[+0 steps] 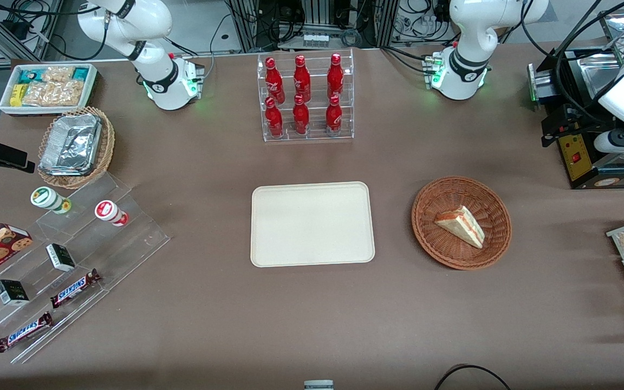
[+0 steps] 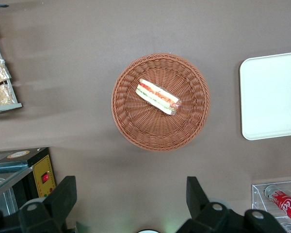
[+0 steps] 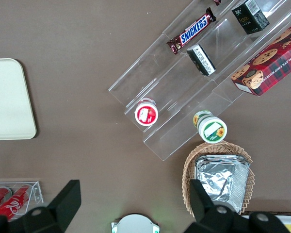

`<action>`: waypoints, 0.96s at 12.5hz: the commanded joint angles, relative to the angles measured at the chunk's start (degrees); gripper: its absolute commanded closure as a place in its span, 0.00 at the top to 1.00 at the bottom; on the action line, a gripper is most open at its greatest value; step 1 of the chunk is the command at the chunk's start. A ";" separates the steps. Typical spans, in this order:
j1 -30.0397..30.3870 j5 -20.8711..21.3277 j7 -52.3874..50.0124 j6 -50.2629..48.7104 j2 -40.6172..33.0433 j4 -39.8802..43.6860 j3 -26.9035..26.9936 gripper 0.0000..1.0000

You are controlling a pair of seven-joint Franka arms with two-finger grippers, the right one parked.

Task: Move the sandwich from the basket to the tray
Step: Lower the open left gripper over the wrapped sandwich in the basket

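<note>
- sandwich (image 1: 461, 226) (image 2: 157, 96) lies in the basket (image 1: 461, 260) (image 2: 136, 131), filling edge up, resting near the bowl's middle.
- tray (image 1: 312, 254) (image 2: 271, 94) sits flat beside the basket, apart from it, toward the parked arm's end.
- gripper (image 2: 131, 201) hangs high above the table just off the basket's rim, jaws spread wide, holding nothing.
- bottle rack (image 1: 304, 97) stands farther from the front camera than the tray.
</note>
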 commanded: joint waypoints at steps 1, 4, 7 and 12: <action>0.49 0.39 -1.42 0.37 0.01 -0.11 -0.52 1.00; 0.49 0.57 -2.58 0.81 1.06 -0.29 -0.52 1.00; 0.49 0.83 -3.71 5.80 4.05 -4.66 -0.52 1.00; 0.40 0.83 -22.44 28.79 4.32 -22.40 -0.52 1.00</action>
